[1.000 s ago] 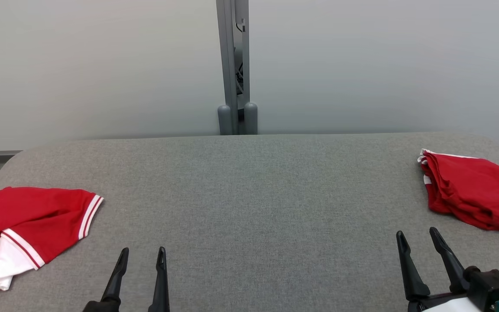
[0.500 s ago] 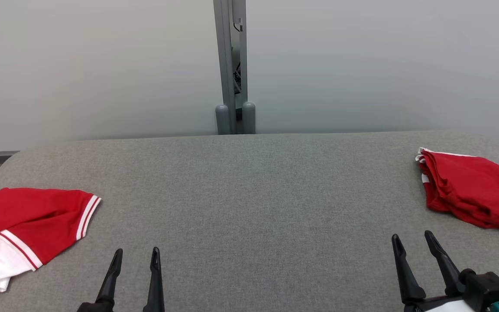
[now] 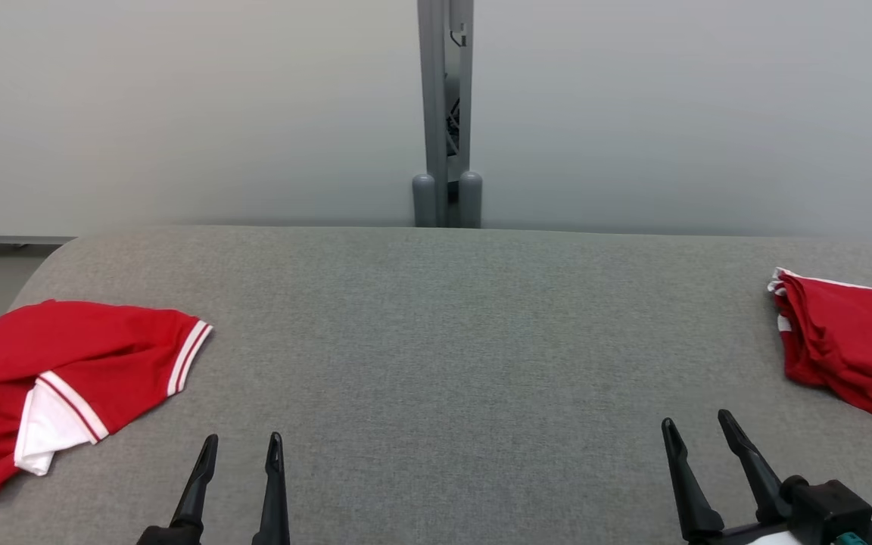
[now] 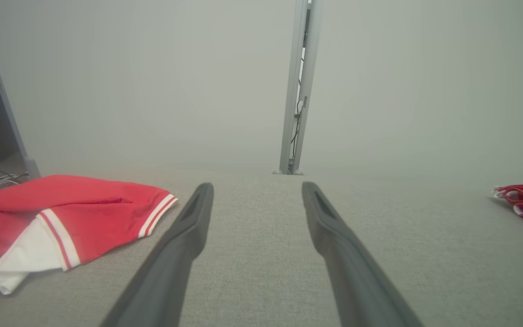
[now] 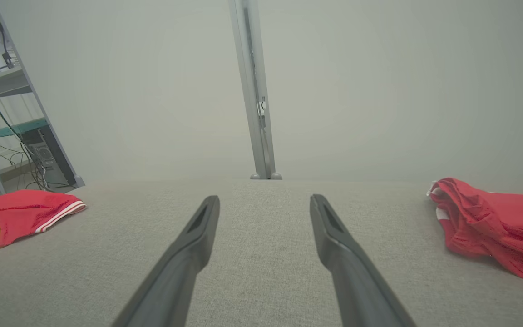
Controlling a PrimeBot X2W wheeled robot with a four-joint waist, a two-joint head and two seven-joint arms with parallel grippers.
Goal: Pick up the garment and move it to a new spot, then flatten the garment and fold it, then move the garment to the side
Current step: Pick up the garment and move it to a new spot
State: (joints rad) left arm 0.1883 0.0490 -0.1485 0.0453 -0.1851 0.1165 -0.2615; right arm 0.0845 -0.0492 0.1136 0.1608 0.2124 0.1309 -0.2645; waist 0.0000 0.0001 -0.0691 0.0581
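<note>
Red shirt (image 3: 65, 363) rumpled at frame's left edge; folded red bundle (image 3: 852, 356) at right edge. My left gripper (image 3: 243, 440) and right gripper (image 3: 696, 420) gape empty over grey table (image 3: 436, 341).

We find no words, numbers, brands or signs to read in any view. The red shirt (image 3: 103, 348) on the left of the tabletop (image 3: 436, 341) carries plain white stripes and a white patch, with no lettering. The folded red garment (image 3: 852, 348) on the right shows no print or label that we can make out.
</note>
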